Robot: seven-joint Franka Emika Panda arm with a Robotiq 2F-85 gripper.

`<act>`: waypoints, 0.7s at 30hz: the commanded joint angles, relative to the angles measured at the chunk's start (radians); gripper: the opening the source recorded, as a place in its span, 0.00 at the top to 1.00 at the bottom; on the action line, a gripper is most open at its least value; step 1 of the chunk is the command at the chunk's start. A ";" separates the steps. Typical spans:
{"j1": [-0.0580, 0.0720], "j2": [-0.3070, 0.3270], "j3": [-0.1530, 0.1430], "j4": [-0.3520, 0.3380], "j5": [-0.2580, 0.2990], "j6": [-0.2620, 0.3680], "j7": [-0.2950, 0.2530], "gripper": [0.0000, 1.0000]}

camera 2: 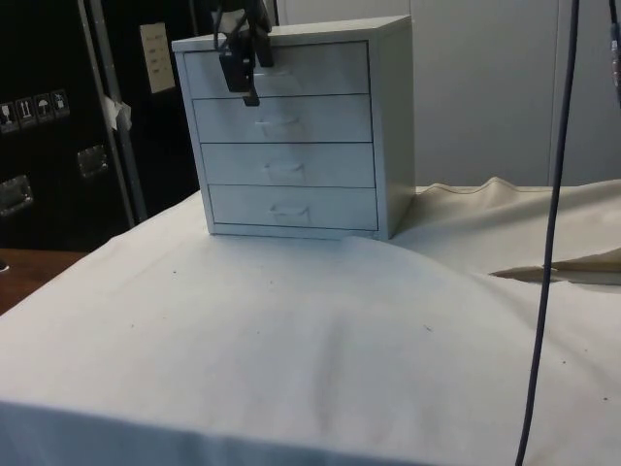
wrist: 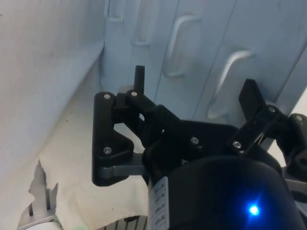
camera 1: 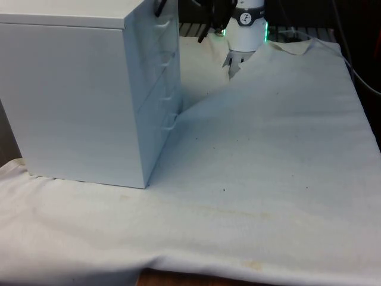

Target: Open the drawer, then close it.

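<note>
A white chest of drawers [camera 2: 291, 126] stands on the cloth with its four drawers all shut in the side view. In the front view the chest [camera 1: 77, 95] turns its side to the camera. My black gripper [camera 2: 241, 87] hangs in front of the top drawer [camera 2: 320, 70], at that drawer's left half in the side view, and shows at the chest's top corner [camera 1: 159, 8]. The gripper [wrist: 194, 86] is open in the wrist view, fingers [wrist: 139, 76] apart and holding nothing. The top drawer's handle [wrist: 228, 76] lies just beyond the fingertips, untouched.
The white cloth [camera 1: 268, 167] covers the table with folds and a raised ridge near the robot's base [camera 1: 244, 36]. A dark cable [camera 2: 548, 223] hangs down the side view's right. Dark cabinets [camera 2: 58, 116] stand behind the chest.
</note>
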 commanded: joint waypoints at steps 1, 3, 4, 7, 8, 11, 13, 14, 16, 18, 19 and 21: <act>0.002 -0.001 -0.002 0.000 -0.007 0.005 0.005 0.00; 0.001 0.000 -0.001 -0.001 -0.004 0.005 0.004 0.00; 0.000 0.000 0.000 0.001 0.000 0.000 0.001 0.00; -0.001 0.004 0.000 -0.005 0.000 0.009 0.004 0.00; -0.002 0.007 0.001 -0.008 0.003 0.012 0.005 0.00; -0.003 0.012 0.002 -0.012 0.007 0.016 0.006 0.00; -0.003 0.014 0.002 -0.013 0.007 0.017 0.005 0.00; 0.000 0.015 0.001 -0.008 0.002 0.006 0.008 0.00; -0.003 0.015 0.001 -0.012 0.006 0.015 0.006 0.00; -0.002 0.015 0.001 -0.010 0.005 0.012 0.007 0.00; -0.001 0.016 0.001 -0.009 0.003 0.010 0.008 0.00; -0.001 0.016 0.001 -0.009 0.003 0.009 0.009 0.00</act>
